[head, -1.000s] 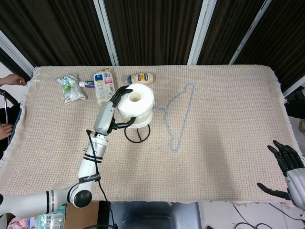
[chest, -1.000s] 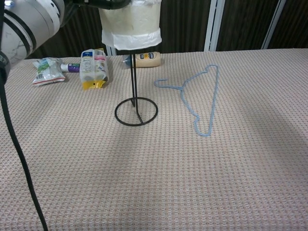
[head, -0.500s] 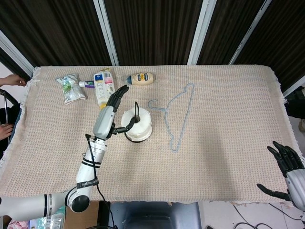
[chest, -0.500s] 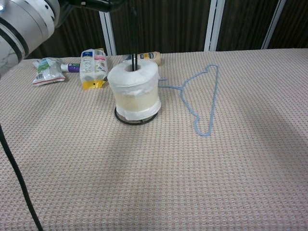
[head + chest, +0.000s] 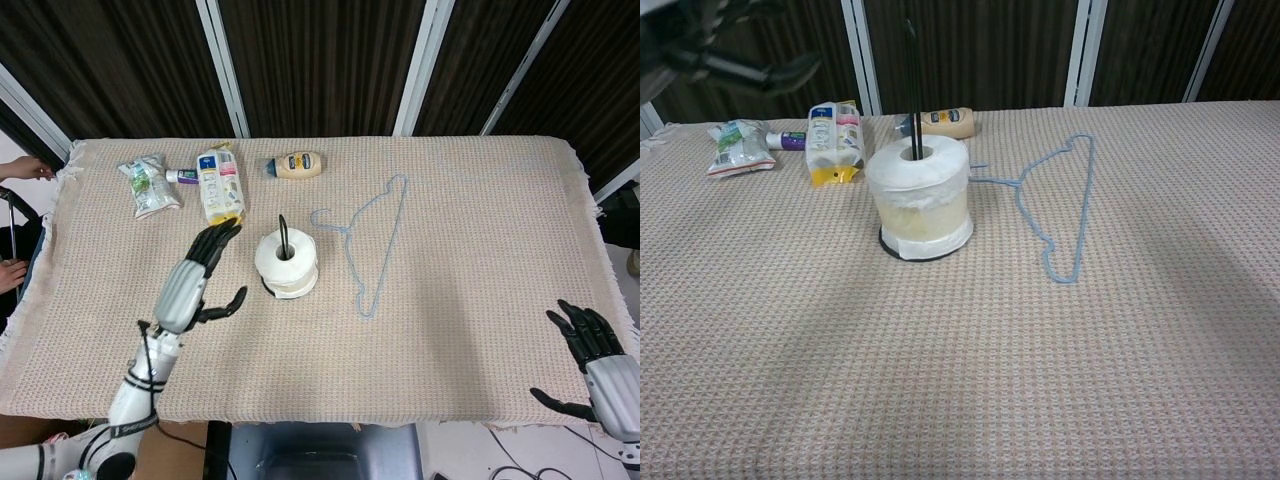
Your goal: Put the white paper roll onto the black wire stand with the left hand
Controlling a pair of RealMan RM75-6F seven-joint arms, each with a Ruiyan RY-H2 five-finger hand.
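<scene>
On the woven beige table cloth [image 5: 470, 300], near the middle left, the white paper roll [image 5: 287, 263] is sitting threaded over the upright rod of the black wire stand [image 5: 283, 232], resting low at the base ring; the rod is poking up through the core. Chest view is showing the same: paper roll [image 5: 920, 198] down at the bottom of the stand [image 5: 912, 80], only a sliver of the black ring showing under its near edge.

Left hand [image 5: 196, 280] is hovering just left of the roll, apart from it, fingers spread and pointing toward the far edge, thumb sticking out toward the roll, holding nothing. Chest view is catching only a blurred dark part of the left hand [image 5: 735, 68] at the upper left corner.

Right hand [image 5: 592, 350] is lying at the near right corner, partly over the cloth, fingers fanned apart, empty.

To the right of the stand, a light blue wire hanger [image 5: 367, 240] is lying flat, hook end pointing toward the roll, near but not touching. Along the far edge: a mayonnaise squeeze bottle [image 5: 297, 164] on its side, a white pouch with yellow bottom [image 5: 219, 184], a small tube [image 5: 181, 176] beside it, and a crumpled green-and-white packet [image 5: 148, 184] farthest left

At far left of the head view, a person's hand [image 5: 22, 166] is showing by the table edge
</scene>
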